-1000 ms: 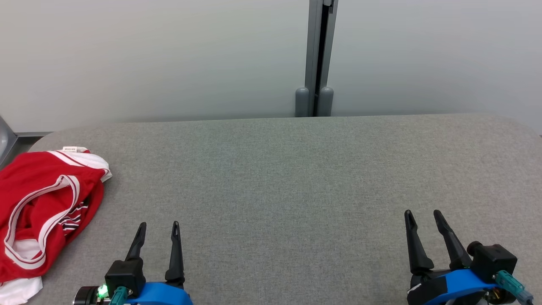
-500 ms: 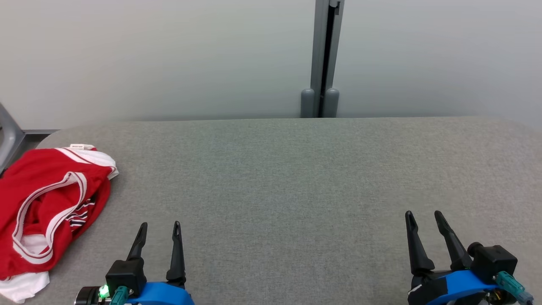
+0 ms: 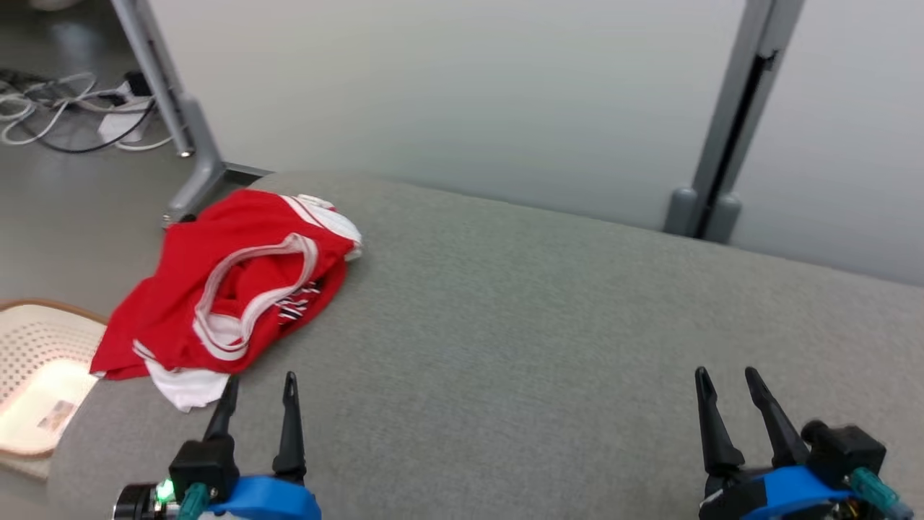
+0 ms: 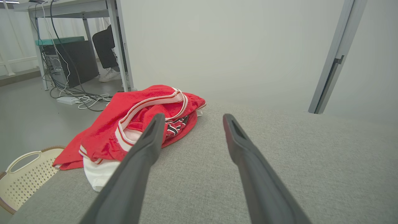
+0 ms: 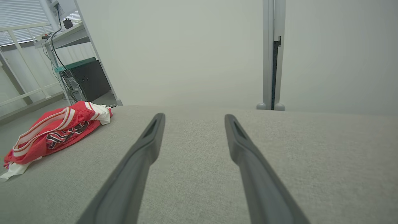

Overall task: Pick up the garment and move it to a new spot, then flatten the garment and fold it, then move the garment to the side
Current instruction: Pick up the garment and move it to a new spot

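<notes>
Now, left tool (image 3: 260,380): spread, empty.
shirt (image 3: 238,289): crumpled on desk (image 3: 505,325), just ahead-left of it.
right tool (image 3: 725,372): spread, empty.

A grey fabric-covered table (image 3: 548,325) with rounded corners spreads wide in the head view, its woven top flat and smooth. On it, at the far left corner, lies a red jersey (image 3: 238,289) with white striped trim, crumpled in a loose heap. White fabric shows at the heap's near and far ends, and dark lettering shows in a fold. The jersey's left side drapes over the table's rounded left edge.
</notes>
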Controlling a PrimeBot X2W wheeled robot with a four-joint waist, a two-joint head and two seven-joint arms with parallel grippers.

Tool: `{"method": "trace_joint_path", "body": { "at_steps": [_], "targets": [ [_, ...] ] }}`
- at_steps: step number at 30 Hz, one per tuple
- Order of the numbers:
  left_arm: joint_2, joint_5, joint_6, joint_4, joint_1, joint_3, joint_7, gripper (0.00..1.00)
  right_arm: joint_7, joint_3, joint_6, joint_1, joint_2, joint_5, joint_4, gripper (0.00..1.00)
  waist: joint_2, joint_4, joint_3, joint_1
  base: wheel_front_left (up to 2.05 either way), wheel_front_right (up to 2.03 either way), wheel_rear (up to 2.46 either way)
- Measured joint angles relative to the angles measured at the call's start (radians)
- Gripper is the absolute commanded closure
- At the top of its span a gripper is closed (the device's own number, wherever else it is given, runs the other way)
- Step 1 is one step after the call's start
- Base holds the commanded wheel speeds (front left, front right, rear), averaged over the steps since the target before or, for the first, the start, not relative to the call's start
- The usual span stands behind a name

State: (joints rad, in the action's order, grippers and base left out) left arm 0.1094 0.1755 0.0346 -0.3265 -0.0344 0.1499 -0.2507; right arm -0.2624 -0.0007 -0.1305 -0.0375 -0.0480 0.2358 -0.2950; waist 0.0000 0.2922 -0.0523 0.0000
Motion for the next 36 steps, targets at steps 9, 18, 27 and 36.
{"method": "trace_joint_path", "body": {
  "at_steps": [9,18,27,36],
  "targets": [
    [0.009,0.01,0.009,0.014,0.008,-0.001,0.003,0.0,0.0,0.009,0.0,0.001,0.0,0.006,-0.001,0.0,0.0,0.187,0.006,0.0,0.0,0.0,0.0],
    [0.014,0.036,0.045,0.058,0.04,-0.042,-0.002,0.0,0.002,0.062,0.0,-0.053,0.001,-0.005,-0.021,0.0,0.0,0.242,0.069,0.0002,0.0,0.0,0.0],
    [0.012,0.045,0.053,0.08,0.053,-0.045,-0.007,0.0,0.002,0.074,0.0,-0.081,0.0,-0.005,-0.048,0.0,0.0,0.248,0.079,0.0002,0.0,0.0,0.0],
    [0.035,0.139,0.003,0.231,-0.057,-0.059,0.163,0.0,0.001,0.021,0.0,-0.071,0.0,-0.017,-0.03,0.0,0.0,0.243,0.099,0.0,0.0,0.0,0.0]
  ]
}}
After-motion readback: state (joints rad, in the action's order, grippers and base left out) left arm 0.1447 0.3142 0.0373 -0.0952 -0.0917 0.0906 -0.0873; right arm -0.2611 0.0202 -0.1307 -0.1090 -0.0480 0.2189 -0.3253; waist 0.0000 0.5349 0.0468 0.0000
